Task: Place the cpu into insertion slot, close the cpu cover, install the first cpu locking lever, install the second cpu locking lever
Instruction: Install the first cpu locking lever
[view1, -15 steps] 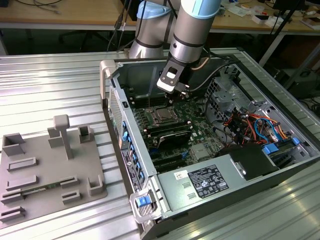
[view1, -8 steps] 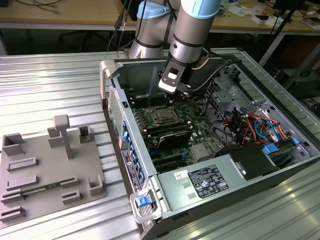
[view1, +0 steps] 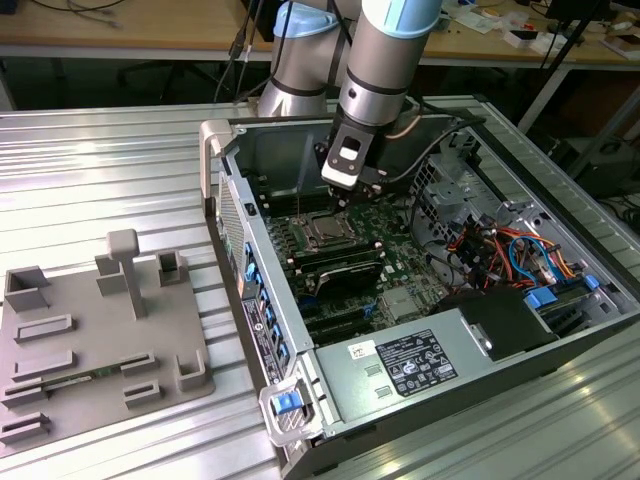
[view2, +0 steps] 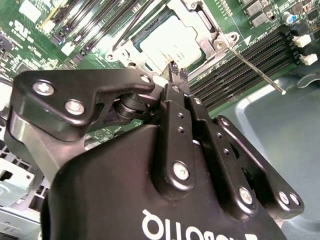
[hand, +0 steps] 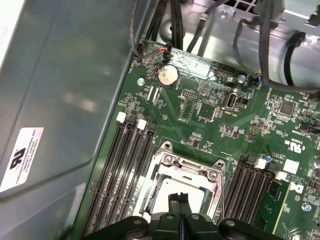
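Ok so the cpu is already sitting in the insertion slot. The cpu cover looks folded down around it, shiny frame lying flat with the chip showing through the window. That puts this at the lever part, I'd say. In the second wrist view one thin locking lever pokes out free from a corner of the socket, running across the memory slots, so it doesn't look latched to me. The end effector has its fingers pressed together with nothing pinched. The tips are right at the cover's edge, touching or just above, can't tell which. In the exterior view the socket is around 7 o'clock from the wrist, inside the open computer case on the ribbed metal counter. My take: the lever job calls for pushing, not grabbing. That means closed tips on the rod, pressed down and swung under its hook without skidding onto the green board.
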